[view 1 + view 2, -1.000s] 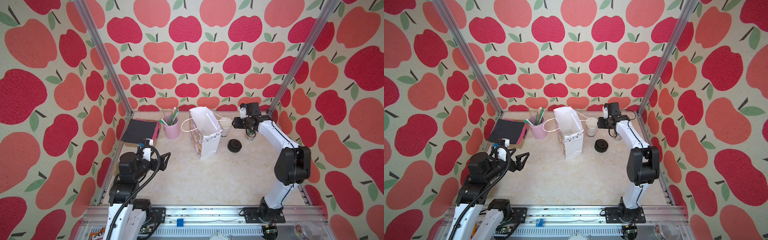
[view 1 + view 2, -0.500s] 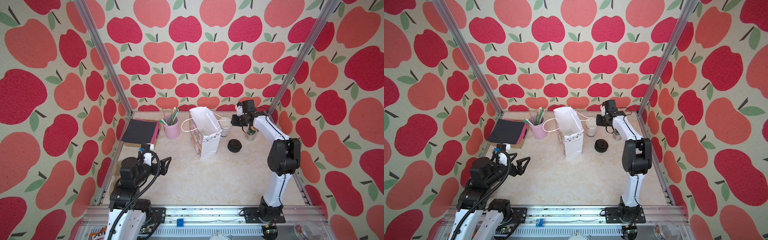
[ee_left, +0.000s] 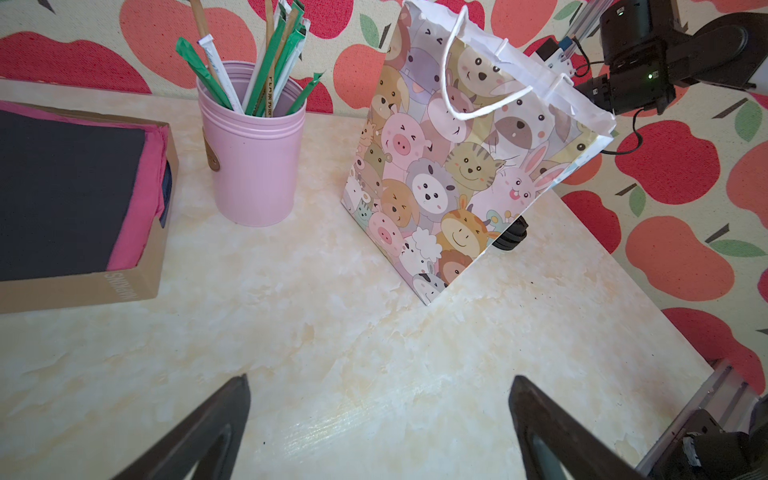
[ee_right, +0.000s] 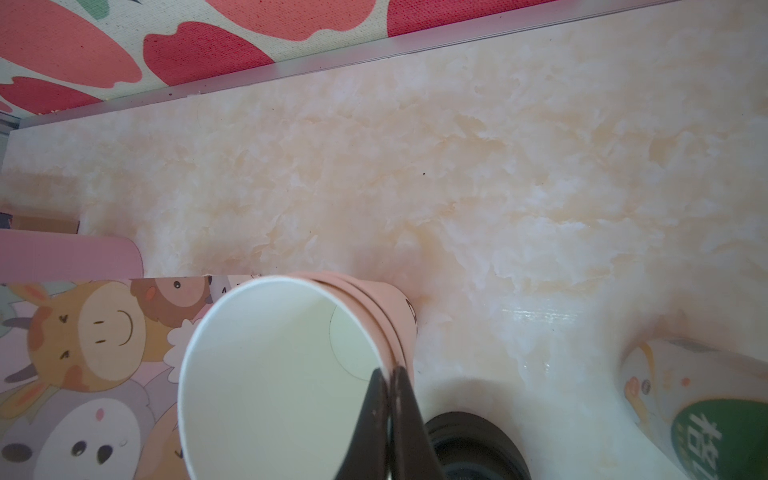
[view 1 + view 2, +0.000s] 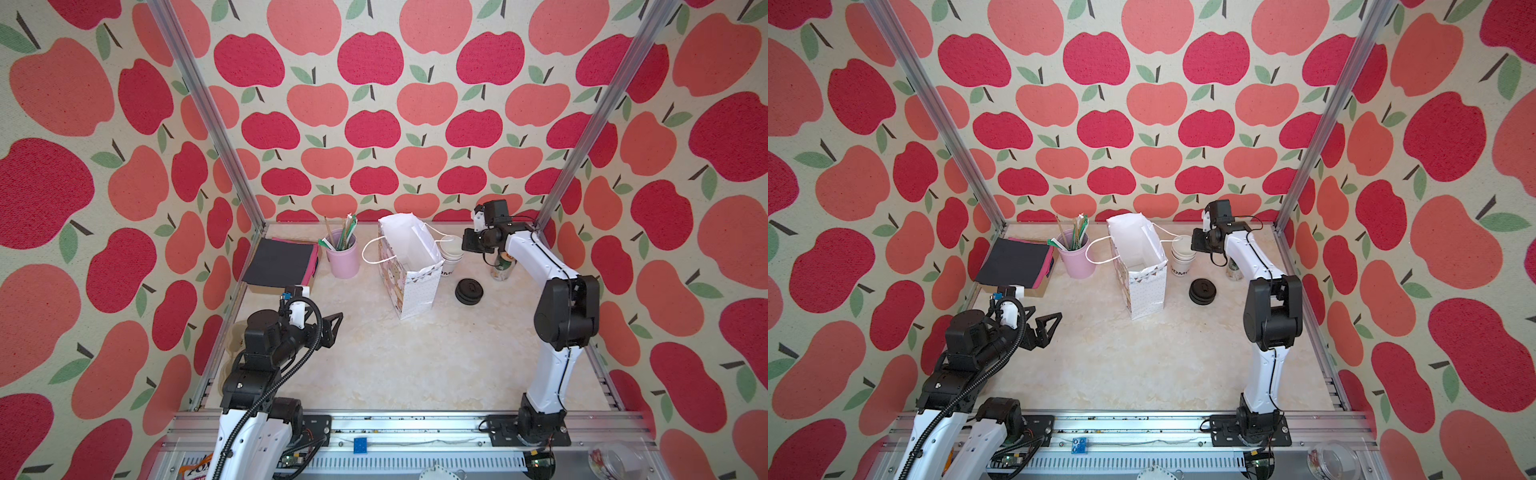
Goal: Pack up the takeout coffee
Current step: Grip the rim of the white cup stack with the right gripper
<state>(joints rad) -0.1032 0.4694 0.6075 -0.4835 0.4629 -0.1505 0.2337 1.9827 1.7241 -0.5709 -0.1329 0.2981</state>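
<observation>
**Right fingers pinched on the rim of the top cup; no lidded cup in view**

1. Fingers. The right gripper [image 4: 389,372] is closed to a thin pinch, with one finger inside and one outside the rim of the top cup [image 4: 270,365]. It has hold of nothing else. The cup looks empty in the right wrist view.

2. Location. The top cup sits nested in the cup stack [image 5: 451,255], which stands upright on the table [image 5: 395,361] near the back wall. The stack is just beside the open gift bag [image 5: 409,266], on the right arm's side. Whether stack and bag touch cannot be told. No cup carries a lid. The black lids [image 5: 468,291] lie piled on the table, near the stack but apart from it. A green can [image 5: 503,268] stands under the right arm.

3. Other arm. The left gripper [image 3: 379,377] is spread wide and holds nothing. It hangs over bare table, well apart from the bag.

4. Handling, as judged:
- **Weight and wall:** The cup is thin paper and empty, so very light. Its wall is soft and will go oval under a squeeze.
- **Where to hold:** The rolled rim is its stiffest part, so the present hold suits lifting it free.
- **Risks:** Nested cups may cling and rise together. A one-point rim pinch lets the cup swing.
- **Once lidded:** A gentle grip round the side below the lid looks safer, since hard pressure could pop the lid.
</observation>
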